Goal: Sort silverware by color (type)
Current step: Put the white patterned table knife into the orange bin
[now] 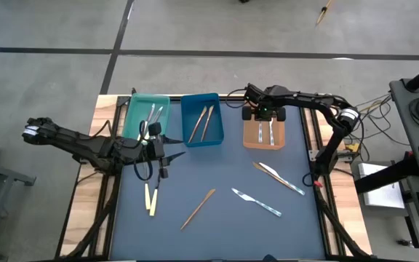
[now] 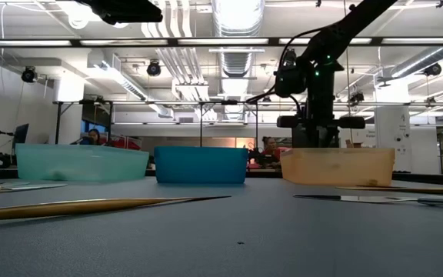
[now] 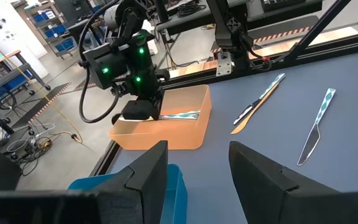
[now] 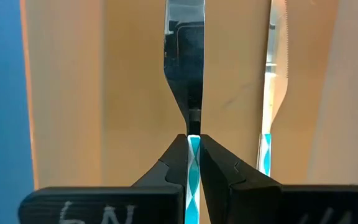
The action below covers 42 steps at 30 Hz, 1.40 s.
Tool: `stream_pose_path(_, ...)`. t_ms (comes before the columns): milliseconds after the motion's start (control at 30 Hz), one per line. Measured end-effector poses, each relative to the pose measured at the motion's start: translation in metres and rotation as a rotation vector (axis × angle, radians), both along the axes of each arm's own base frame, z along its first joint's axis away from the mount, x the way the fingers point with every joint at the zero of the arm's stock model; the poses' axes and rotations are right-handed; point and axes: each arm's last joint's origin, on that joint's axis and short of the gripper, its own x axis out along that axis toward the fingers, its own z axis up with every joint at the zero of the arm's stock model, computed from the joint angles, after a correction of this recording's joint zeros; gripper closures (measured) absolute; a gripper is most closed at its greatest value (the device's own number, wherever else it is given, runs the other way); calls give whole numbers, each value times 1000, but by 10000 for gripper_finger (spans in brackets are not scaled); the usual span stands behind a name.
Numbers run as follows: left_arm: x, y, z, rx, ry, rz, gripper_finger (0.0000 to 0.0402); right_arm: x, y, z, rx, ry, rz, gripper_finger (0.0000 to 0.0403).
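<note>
Silverware: right gripper point(image 4: 194, 149) pinches a blue-handled piece point(image 4: 193, 180) by its handle, fingers pressed tight on it, over the orange tray point(image 1: 265, 135) — a second blue-handled piece point(image 4: 267, 124) lies just beside it in that tray. Left gripper point(image 3: 194, 165) hovers near the teal tray point(image 1: 145, 116), fingers spread, nothing between them. Two wooden pieces point(image 1: 202, 124) in blue tray point(image 1: 201, 120); others loose on the mat point(image 1: 217, 196).
</note>
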Motion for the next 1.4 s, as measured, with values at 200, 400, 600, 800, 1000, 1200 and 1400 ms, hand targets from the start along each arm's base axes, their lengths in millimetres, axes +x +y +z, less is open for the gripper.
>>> stream_pose_path(200,0,0,0,0,0,0,248,-1,2,-7,-2,-5,-5,387)
stream_pose_path(400,0,0,0,0,0,0,248,-5,4,-17,6,3,-12,387)
stream_pose_path(600,0,0,0,0,0,0,248,-7,6,-26,2,-4,-16,387)
stream_pose_path(800,0,0,0,0,0,0,248,-8,7,-30,2,-3,-16,387)
stream_pose_path(1000,0,0,0,0,0,0,248,-7,6,-28,-6,-14,-14,387)
stream_pose_path(1200,0,0,0,0,0,0,248,-6,5,-28,-16,-25,-10,386)
stream_pose_path(1400,0,0,0,0,0,0,248,-6,5,-28,-18,-27,-5,374)
